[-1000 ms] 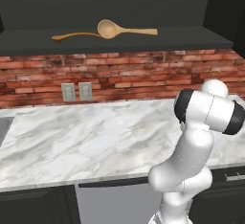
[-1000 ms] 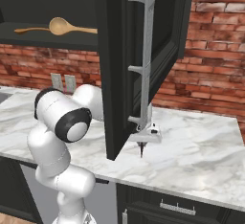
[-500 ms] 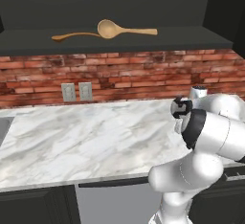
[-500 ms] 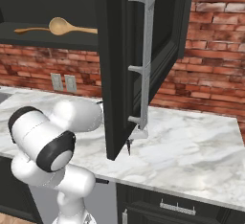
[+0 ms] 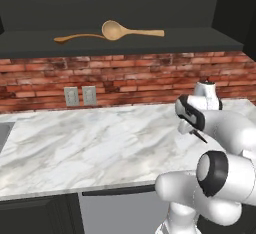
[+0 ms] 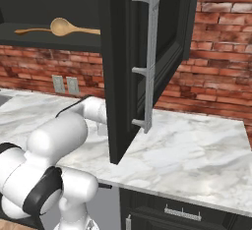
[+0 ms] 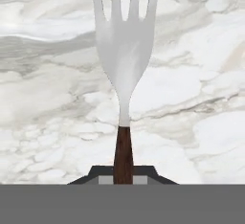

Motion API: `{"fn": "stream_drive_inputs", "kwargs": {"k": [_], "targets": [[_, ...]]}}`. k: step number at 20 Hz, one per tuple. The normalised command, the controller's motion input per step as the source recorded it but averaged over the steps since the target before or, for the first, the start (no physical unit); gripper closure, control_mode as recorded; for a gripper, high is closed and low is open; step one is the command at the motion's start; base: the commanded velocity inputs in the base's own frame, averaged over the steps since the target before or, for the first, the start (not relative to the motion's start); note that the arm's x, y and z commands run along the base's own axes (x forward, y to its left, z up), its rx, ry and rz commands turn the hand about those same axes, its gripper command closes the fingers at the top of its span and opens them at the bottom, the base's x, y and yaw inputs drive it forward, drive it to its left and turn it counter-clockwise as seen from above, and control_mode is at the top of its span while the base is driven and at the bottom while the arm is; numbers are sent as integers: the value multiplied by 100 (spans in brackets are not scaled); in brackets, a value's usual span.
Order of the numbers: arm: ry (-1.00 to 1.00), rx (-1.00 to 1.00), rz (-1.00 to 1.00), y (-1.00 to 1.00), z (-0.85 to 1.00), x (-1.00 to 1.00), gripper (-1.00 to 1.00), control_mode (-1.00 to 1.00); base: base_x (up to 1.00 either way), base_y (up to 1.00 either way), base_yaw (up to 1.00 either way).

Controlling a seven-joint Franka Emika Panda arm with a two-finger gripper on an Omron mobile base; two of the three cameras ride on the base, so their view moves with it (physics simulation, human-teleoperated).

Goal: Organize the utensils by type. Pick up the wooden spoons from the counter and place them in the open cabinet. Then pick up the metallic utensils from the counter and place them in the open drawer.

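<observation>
My gripper (image 7: 123, 174) is shut on the dark handle of a metal fork (image 7: 125, 50), whose silver prongs point away over the white marble counter (image 7: 201, 122). In the left base view the hand (image 5: 196, 129) hovers above the counter's right part (image 5: 100, 148). Both wooden spoons lie on the shelf of the open cabinet (image 5: 150, 45): the large tan one (image 5: 116, 30) and the thin orange-brown one (image 5: 75, 38). They also show as the tan spoon (image 6: 62, 26) and the thin spoon (image 6: 29, 30) in the right base view. The open drawer is out of view.
The open black cabinet door (image 6: 128, 71) with its grey handle (image 6: 152, 57) hangs over the counter and hides my hand in the right base view. Two wall sockets (image 5: 80, 96) sit in the brick backsplash. A sink edge (image 5: 4, 133) lies far left.
The arm has swung the fork from beside the cabinet door's lower corner to behind the door, and the elbow has dropped lower. The spoons have not moved.
</observation>
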Motion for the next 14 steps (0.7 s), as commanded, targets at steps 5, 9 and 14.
{"fn": "stream_drive_inputs", "kwargs": {"k": [5, 9, 14], "targets": [[0, 6, 4, 20, 77, -11, 100, -100, 0, 0, 0], [0, 7, 3, 13, 52, -13, 100, -100, 0, 0, 0], [0, 0, 1, 16, 13, -13, 100, -100, 0, 0, 0]]}}
